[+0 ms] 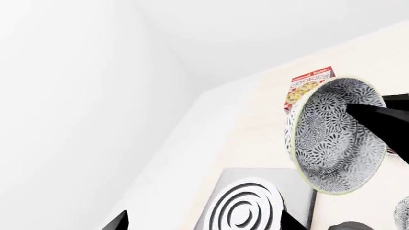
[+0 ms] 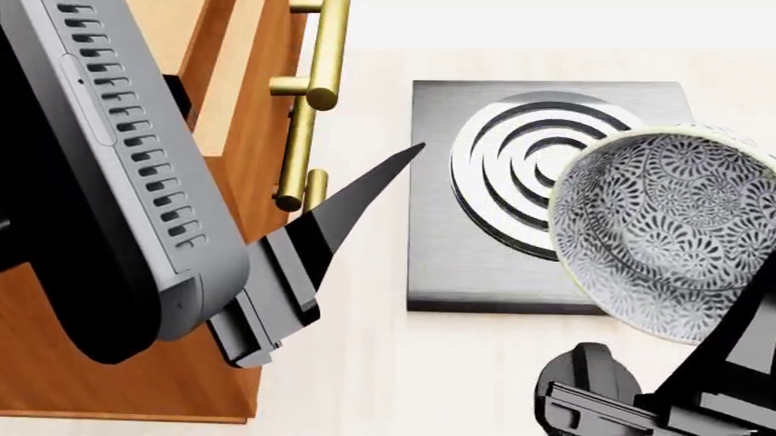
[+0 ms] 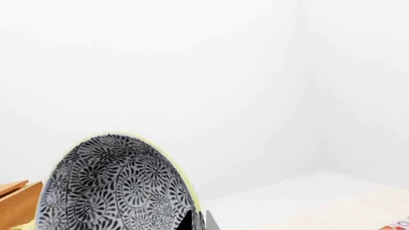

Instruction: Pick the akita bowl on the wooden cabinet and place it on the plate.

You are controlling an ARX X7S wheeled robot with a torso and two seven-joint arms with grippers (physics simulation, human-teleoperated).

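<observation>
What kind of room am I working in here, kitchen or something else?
Probably a simulated kitchen: a square stove plate with coil rings, a cookies box on the pale work surface, and the wooden cabinet. Right hand holds the bowl.

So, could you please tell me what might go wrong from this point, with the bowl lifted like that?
The right hand pinches the akita bowl only at its rim, and the bowl hangs tilted, so it could slip or swing loose. It hangs over the stove plate, where a drop would land it. The plate is not in any view, so the placement spot is still unconfirmed. The left hand points toward the bowl's path and might clip it.
</observation>
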